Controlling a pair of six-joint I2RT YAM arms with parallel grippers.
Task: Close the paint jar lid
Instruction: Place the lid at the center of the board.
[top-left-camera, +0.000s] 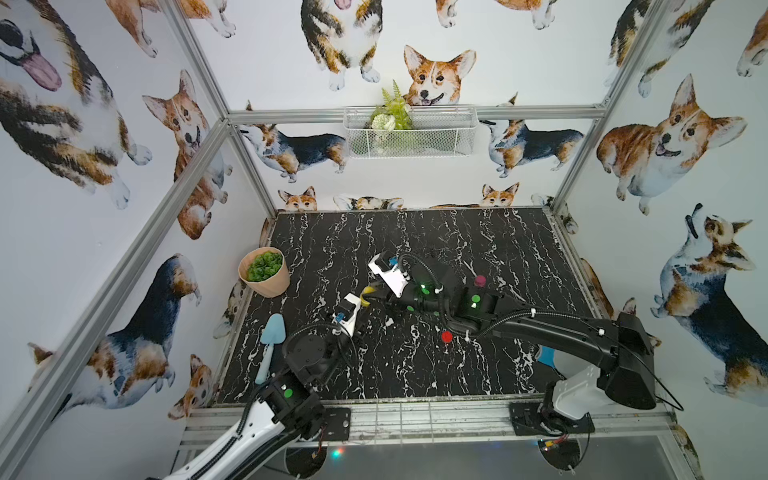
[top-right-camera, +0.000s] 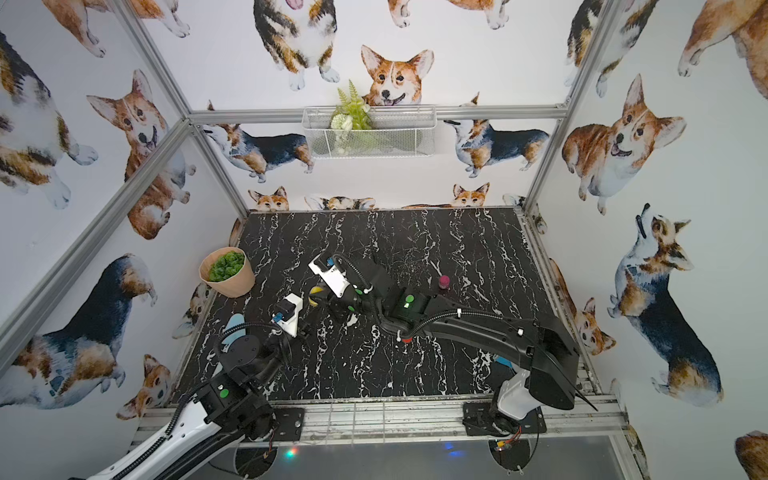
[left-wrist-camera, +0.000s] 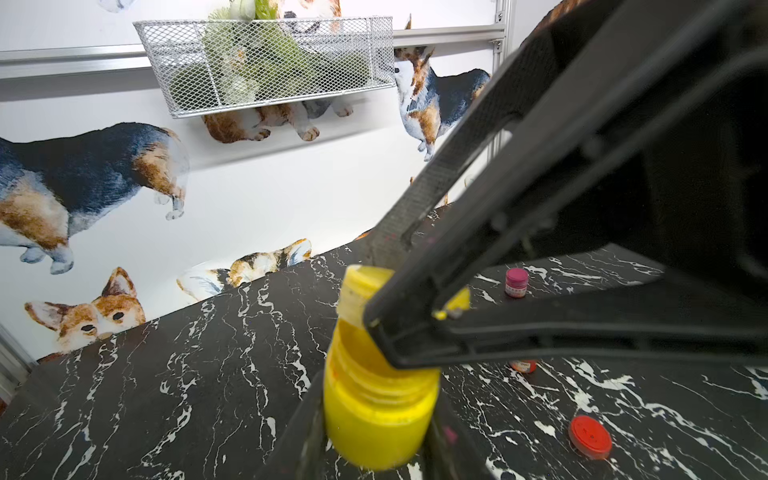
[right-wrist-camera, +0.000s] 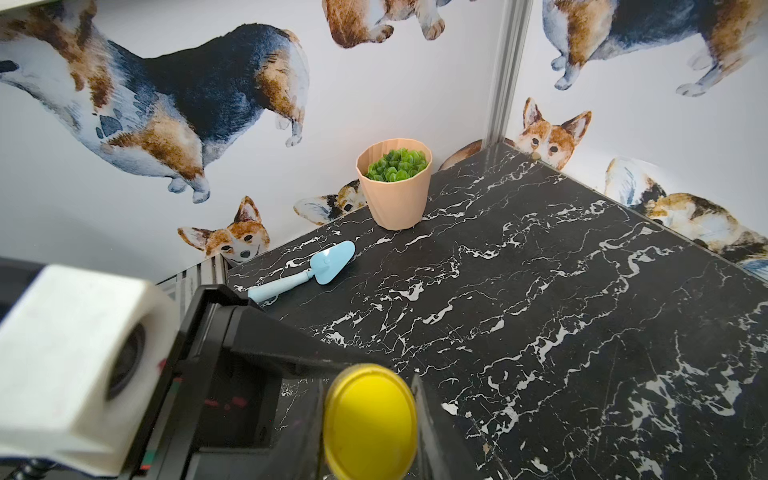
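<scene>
We list: yellow paint jar, just below centre in both top views, pinched by left pincer; lid, pinched tilted over its mouth by right pincer, may cross-thread or jam, we judge.

Black arms, white camera housings, ribbed cables, green stickers
</scene>
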